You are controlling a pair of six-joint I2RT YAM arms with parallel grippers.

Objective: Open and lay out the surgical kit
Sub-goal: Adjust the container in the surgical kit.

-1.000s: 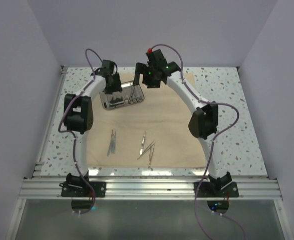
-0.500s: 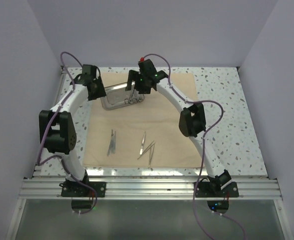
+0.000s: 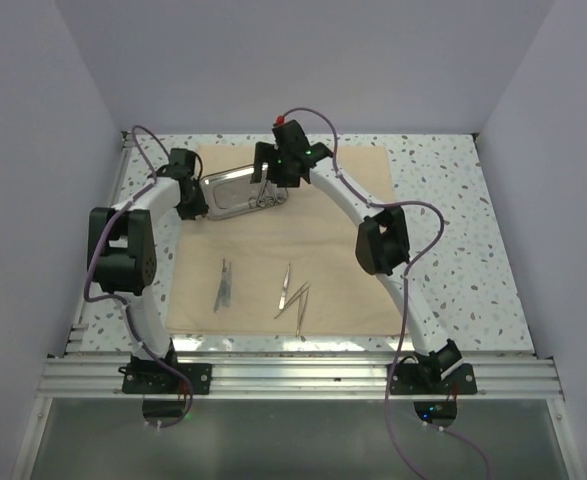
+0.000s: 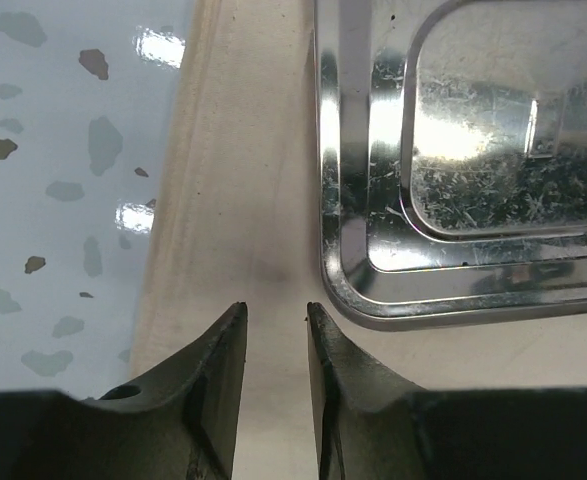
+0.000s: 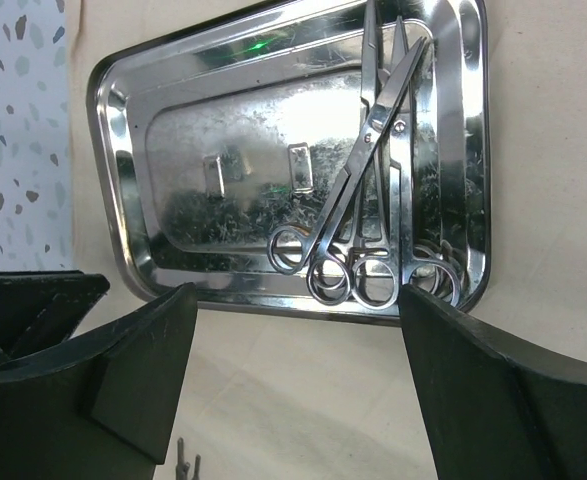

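The beige cloth wrap (image 3: 333, 250) lies spread flat on the table. At its far end sits the steel tray (image 3: 228, 188), with ring-handled scissors and forceps (image 5: 373, 140) lying along its right end. Five thin silver instruments (image 3: 223, 283) (image 3: 285, 285) (image 3: 301, 305) lie on the cloth nearer me. My left gripper (image 4: 275, 312) hovers low over the cloth just off the tray's left corner (image 4: 345, 300). Its jaws stand narrowly apart with nothing between them. My right gripper (image 5: 298, 295) hangs wide open above the tray's near rim, by the ring handles, holding nothing.
The white speckled tabletop (image 3: 453, 200) shows around the cloth, close to my left gripper's side (image 4: 63, 160). Pale walls enclose the table on three sides. An aluminium rail (image 3: 293, 378) with both arm bases runs along the near edge.
My left arm swung out from over the tray to the left, then settled beside the tray's left end with its jaws narrowed. My right gripper shifted slightly left over the tray.
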